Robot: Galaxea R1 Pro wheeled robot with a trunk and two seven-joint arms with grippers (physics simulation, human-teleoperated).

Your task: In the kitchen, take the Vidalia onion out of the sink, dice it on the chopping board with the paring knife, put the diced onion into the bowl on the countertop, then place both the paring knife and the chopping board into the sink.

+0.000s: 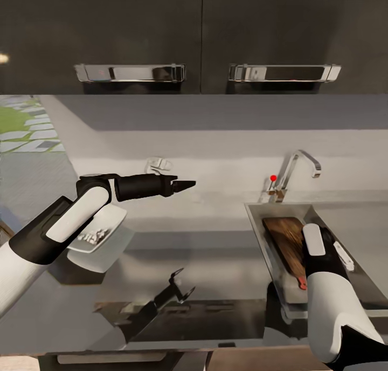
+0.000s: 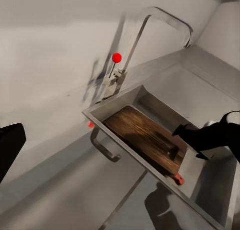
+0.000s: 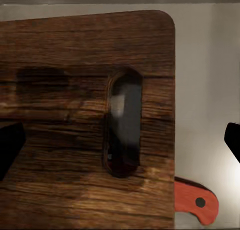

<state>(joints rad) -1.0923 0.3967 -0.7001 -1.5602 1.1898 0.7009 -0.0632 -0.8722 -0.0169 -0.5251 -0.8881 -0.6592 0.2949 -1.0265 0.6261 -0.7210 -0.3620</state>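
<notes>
The sink holds the dark wooden chopping board, lying slanted in the basin. My right gripper hovers open just above the board's slot handle, one finger at each side of that view. The paring knife's red handle sticks out from under the board; its blade is hidden. The same handle appears by my right wrist. The white bowl sits on the countertop under my left forearm, with small pale diced pieces in it. My left gripper hangs open above the countertop, holding nothing.
A chrome tap with a red knob stands behind the sink. Grey countertop lies to its right. Dark wall cabinets with chrome handles hang overhead. A small fitting is on the back wall.
</notes>
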